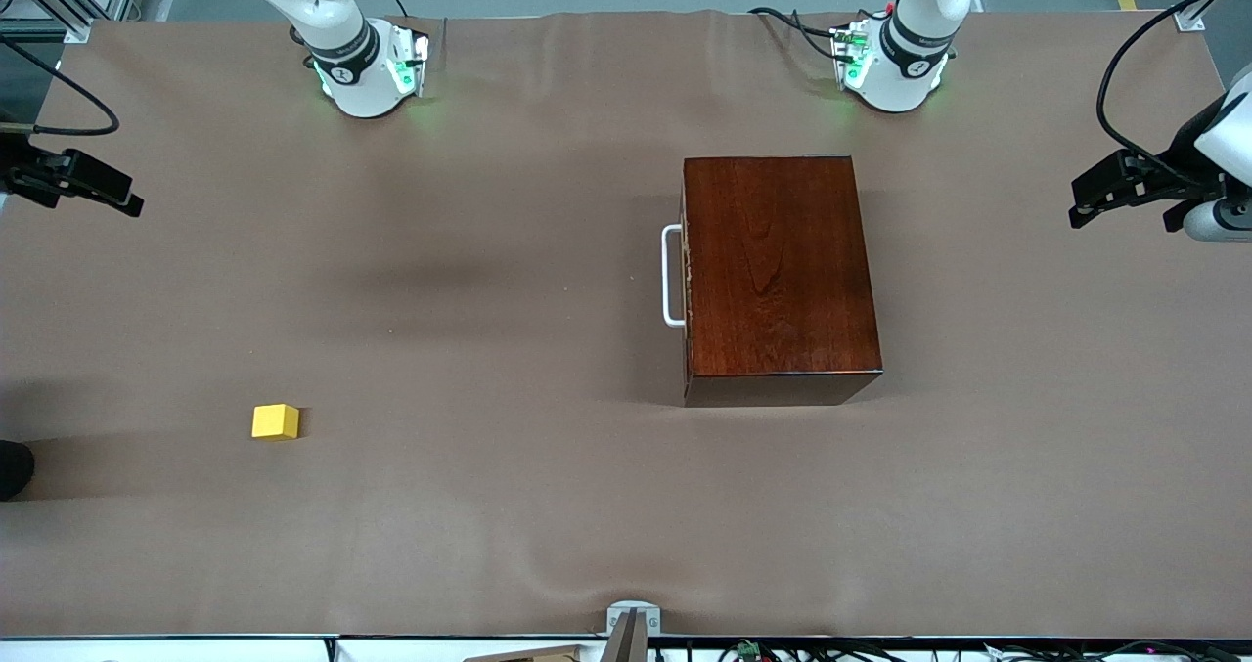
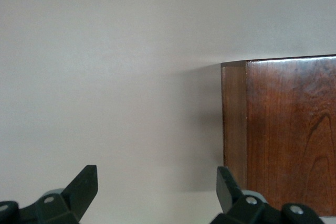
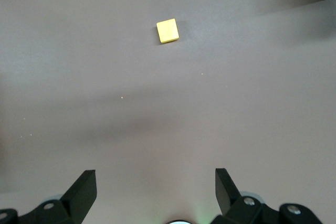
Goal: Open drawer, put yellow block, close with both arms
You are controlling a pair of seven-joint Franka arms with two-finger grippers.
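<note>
The drawer [image 1: 687,290] is shut in the dark wooden box [image 1: 778,266]. Its white handle [image 1: 672,276] faces the right arm's end of the table. The yellow block [image 1: 275,421] lies on the table toward that end, nearer the front camera than the box. My right gripper [image 3: 155,172] hangs open and empty high over the table, with the yellow block [image 3: 167,30] well ahead of it. My left gripper [image 2: 157,170] is open and empty above bare table beside a corner of the box [image 2: 289,129]. The front view shows only the lower parts and grippers of the right arm [image 1: 342,46] and left arm [image 1: 910,46].
A brown cloth [image 1: 489,281] covers the table. My black grippers jut in at both ends, one [image 1: 73,181] at the right arm's end and one [image 1: 1125,185] at the left arm's. A dark round object [image 1: 12,468] sits at the edge near the block.
</note>
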